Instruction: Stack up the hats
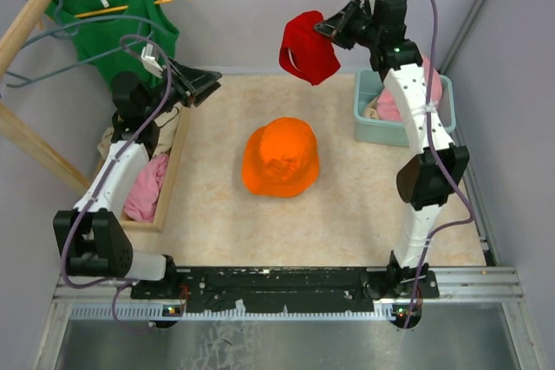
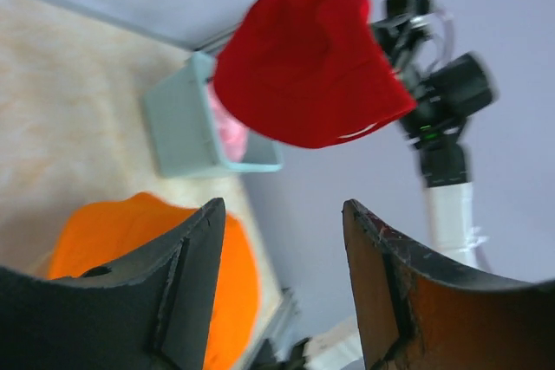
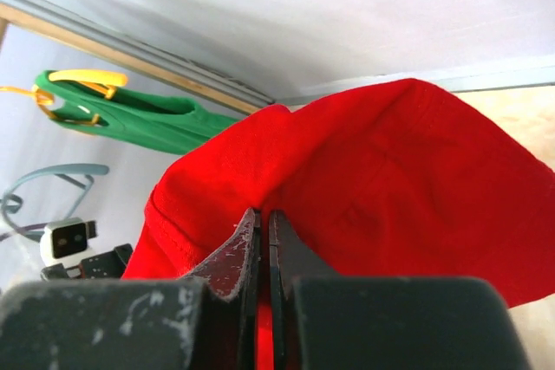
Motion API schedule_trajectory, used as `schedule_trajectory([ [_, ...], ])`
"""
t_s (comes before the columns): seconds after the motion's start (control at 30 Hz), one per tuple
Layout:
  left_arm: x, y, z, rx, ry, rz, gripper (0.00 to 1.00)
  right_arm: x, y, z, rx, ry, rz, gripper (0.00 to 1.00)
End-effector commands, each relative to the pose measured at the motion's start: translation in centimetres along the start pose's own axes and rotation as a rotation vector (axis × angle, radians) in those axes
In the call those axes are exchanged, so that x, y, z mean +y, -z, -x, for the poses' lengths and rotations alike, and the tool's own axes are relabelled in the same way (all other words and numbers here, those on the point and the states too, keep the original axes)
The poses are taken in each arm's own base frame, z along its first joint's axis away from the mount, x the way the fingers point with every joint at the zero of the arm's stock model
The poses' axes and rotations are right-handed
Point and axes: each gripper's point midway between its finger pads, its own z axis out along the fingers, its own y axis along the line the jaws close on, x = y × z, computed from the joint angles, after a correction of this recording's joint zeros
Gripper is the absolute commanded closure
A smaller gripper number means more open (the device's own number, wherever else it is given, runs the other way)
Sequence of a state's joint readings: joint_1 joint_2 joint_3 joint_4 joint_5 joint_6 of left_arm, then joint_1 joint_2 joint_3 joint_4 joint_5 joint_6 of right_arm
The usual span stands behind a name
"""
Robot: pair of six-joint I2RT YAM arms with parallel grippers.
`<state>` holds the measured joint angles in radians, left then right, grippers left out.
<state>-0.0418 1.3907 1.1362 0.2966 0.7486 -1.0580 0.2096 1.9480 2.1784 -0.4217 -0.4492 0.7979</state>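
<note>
An orange hat (image 1: 280, 158) lies crown up in the middle of the beige mat; its edge shows low in the left wrist view (image 2: 104, 240). A red hat (image 1: 307, 48) hangs in the air above the mat's far side, pinched by my right gripper (image 1: 327, 29), which is shut on a fold of its fabric (image 3: 347, 188). The red hat (image 2: 308, 62) also fills the upper part of the left wrist view. My left gripper (image 1: 211, 84) is raised over the mat's far left corner, open and empty, pointing toward the red hat.
A teal bin (image 1: 375, 120) with pink and beige cloth stands at the right, under the right arm. A wooden tray (image 1: 166, 184) holding pink and beige cloth lies on the left. A green tank top (image 1: 113, 19) hangs on a yellow hanger at the back left.
</note>
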Motion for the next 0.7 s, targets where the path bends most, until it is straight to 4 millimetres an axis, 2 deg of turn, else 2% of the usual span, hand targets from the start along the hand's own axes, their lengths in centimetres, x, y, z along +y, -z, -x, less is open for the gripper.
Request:
schedule_trajectory([
  [0.0,-4.7,-1.0,0.1,0.005,0.256,-0.216,0.36,6.5,1.6,2.0,-0.085,-0.007,0.224,1.0],
  [0.1,-6.9,-2.6,-0.7,0.032,0.371,-0.312,0.35,7.1,1.5,1.3,-0.082,-0.021,0.252,1.0],
  [0.2,-8.8,-3.9,-2.3,0.088,0.479,-0.379,0.34,7.6,1.7,1.2,-0.094,-0.013,0.263,1.0],
  [0.33,-10.2,-4.5,-4.5,0.132,0.64,-0.426,0.34,7.9,2.2,1.7,-0.14,0.018,0.267,1.0],
  [0.5,-11.4,-5.3,-5.5,0.169,0.722,-0.458,0.32,8.1,2.7,2.1,-0.179,0.052,0.276,1.0],
  [0.67,-11.1,-6.0,-5.8,0.169,0.743,-0.45,0.31,8.2,3.1,2.0,-0.194,0.057,0.288,1.0],
])
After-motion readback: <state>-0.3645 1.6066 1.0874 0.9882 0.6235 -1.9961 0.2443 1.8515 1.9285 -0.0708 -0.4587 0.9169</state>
